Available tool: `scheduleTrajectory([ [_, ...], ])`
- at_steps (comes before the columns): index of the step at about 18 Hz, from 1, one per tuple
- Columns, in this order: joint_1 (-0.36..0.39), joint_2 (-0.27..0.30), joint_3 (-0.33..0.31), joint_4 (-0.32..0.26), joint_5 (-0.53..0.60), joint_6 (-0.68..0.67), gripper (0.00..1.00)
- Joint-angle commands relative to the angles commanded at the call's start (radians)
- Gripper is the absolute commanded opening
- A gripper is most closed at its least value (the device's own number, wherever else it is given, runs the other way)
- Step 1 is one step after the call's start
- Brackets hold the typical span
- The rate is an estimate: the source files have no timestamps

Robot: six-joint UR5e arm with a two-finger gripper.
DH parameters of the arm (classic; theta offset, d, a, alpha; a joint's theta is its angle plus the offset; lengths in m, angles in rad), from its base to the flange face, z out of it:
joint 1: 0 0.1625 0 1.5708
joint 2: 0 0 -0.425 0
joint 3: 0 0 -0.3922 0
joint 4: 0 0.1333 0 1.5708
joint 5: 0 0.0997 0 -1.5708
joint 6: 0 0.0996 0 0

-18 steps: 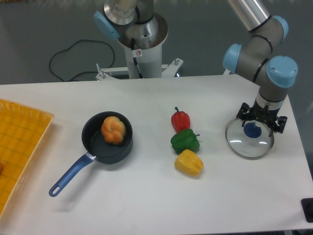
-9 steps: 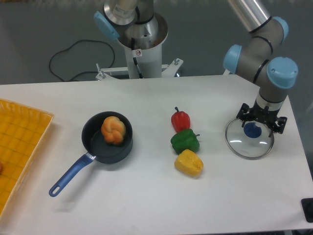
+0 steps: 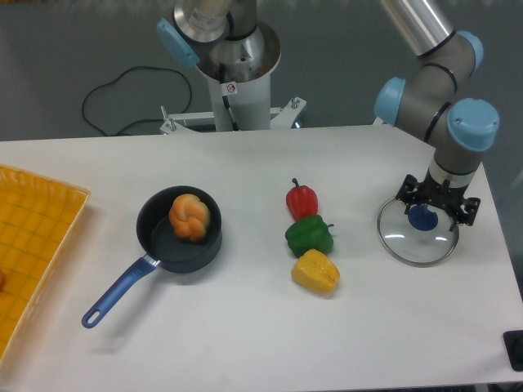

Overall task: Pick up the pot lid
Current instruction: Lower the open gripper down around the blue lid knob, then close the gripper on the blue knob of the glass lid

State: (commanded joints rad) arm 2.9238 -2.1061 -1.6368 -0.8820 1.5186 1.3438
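Lid [image 3: 414,250] grabbed yet?

nah, claw [image 3: 437,200] is spread wide right over it, nothing gripped afaict. it's dropped a touch since a moment ago tho, so the blue knob [image 3: 422,217] looks nearly in reach

and the lid's moved?

nope, same spot, flat near the desk's [image 3: 245,335] right edge. peppers [image 3: 316,272] are off to its left, pan [image 3: 194,265] way over in the left half, so they shouldn't matter

so what's next?

little lower, centre on the knob, then squeeze. it's smooth-looking, might slip if it's pinched off-centre imo
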Motion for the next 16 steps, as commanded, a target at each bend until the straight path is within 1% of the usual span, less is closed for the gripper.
scheduleTrajectory([
  [10, -0.011, -0.005, -0.006, -0.002, 0.0, 0.002, 0.99],
  [11, -0.012, -0.003, -0.008, -0.002, 0.0, 0.0, 0.95],
  [13, -0.012, 0.0, -0.014, -0.003, 0.0, 0.003, 0.88],
  [14, -0.012, 0.002, -0.017, -0.003, 0.0, 0.003, 0.83],
  [16, -0.012, 0.002, -0.017, -0.003, 0.0, 0.003, 0.76],
])
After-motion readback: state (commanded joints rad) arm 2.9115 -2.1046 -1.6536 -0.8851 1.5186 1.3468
